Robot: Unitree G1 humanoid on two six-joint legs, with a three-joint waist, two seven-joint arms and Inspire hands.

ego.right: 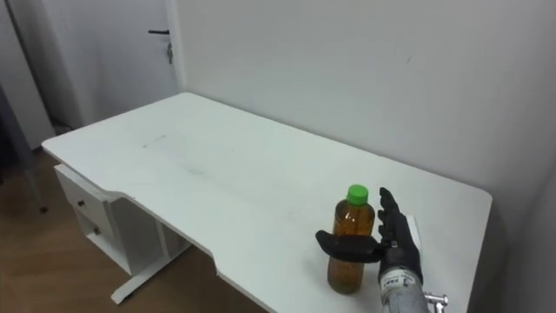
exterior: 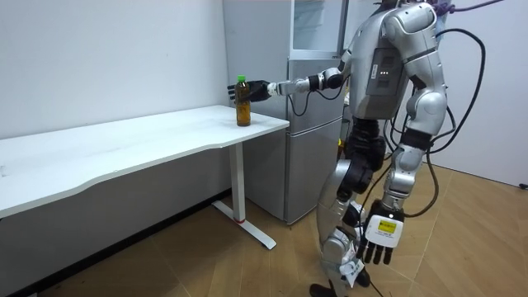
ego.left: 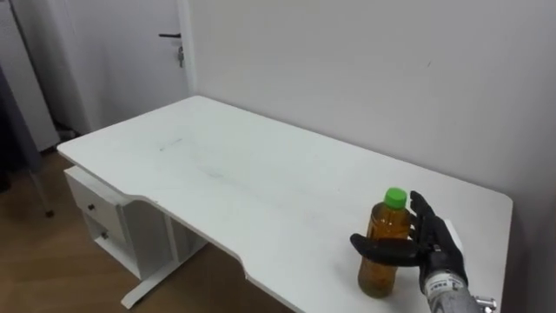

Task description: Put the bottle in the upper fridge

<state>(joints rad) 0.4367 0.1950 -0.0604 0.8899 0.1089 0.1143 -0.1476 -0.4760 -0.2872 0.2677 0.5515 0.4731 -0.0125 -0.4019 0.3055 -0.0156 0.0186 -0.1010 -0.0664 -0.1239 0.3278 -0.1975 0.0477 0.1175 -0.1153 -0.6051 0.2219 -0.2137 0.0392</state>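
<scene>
A bottle [ego.left: 385, 248] of amber liquid with a green cap stands upright on the white table [ego.left: 217, 165], close to its right end and front edge. My right hand [ego.left: 434, 239] is at the bottle's right side. Its thumb reaches across the front of the bottle and its straight fingers [ego.left: 426, 217] stand behind it, open. In the room view I stand beside the table end with my right arm stretched out to the bottle [exterior: 242, 103]. My left hand [exterior: 379, 243] hangs low by my leg, open. The grey fridge [exterior: 309, 140] stands just behind the table end.
A white drawer unit [ego.left: 104, 213] sits under the table's left part. A door [ego.left: 169, 43] is in the far left corner and a plain wall runs behind the table. Wooden floor [exterior: 206, 264] spreads in front of the table and fridge.
</scene>
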